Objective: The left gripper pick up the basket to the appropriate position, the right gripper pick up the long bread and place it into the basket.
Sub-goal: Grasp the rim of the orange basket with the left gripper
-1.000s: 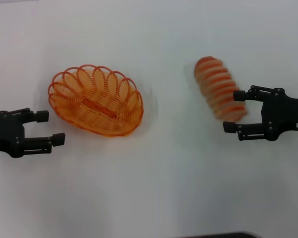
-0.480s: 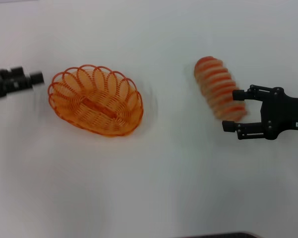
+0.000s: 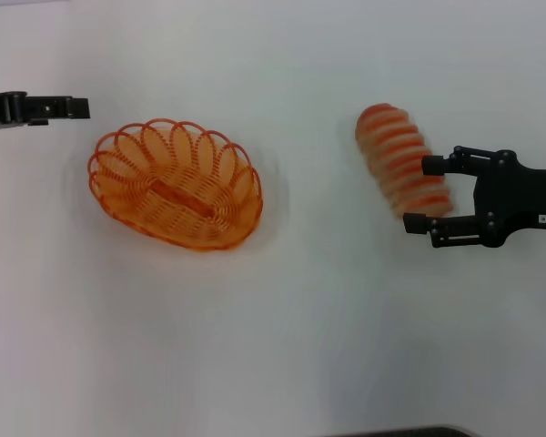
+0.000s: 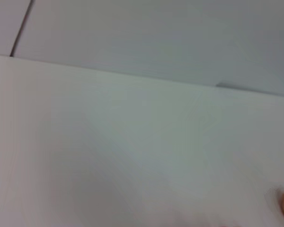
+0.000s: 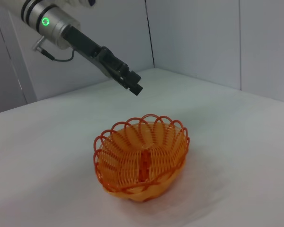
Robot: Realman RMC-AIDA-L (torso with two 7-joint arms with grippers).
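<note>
Farthest left, the left gripper [image 3: 73,108], a black two-fingered claw on a black arm with a silver-white segment, hangs in the air above and beyond the far left end of the basket, well clear of it; seen edge-on as it is, I cannot tell whether its fingers are spread or closed, and it holds nothing. Next along sits the oval orange wire basket [image 3: 175,184] with its looped, scalloped rim, resting empty on the white table [image 3: 282,328], its long axis slanting from far-left to near-right. From the right wrist view the claw tip [image 5: 134,88] shows up raised above the basket's far rim [image 5: 146,118], not touching. To lift it well, I'd say the claw should come down over one loop of the near end rim, straddle the wire wall rather than the open weave, and close firmly before raising, since light wire could tilt or slip. Further right lies the long tan bread [image 3: 402,170] with orange-red crosswise stripes, well apart from the basket, flat on the table. The right gripper [image 3: 420,194], the black claw carrying a small white label, has its fingers spread apart in the air above the loaf's near-right end, not yet clamped; gripping nearer the middle would likely balance the loaf better.
</note>
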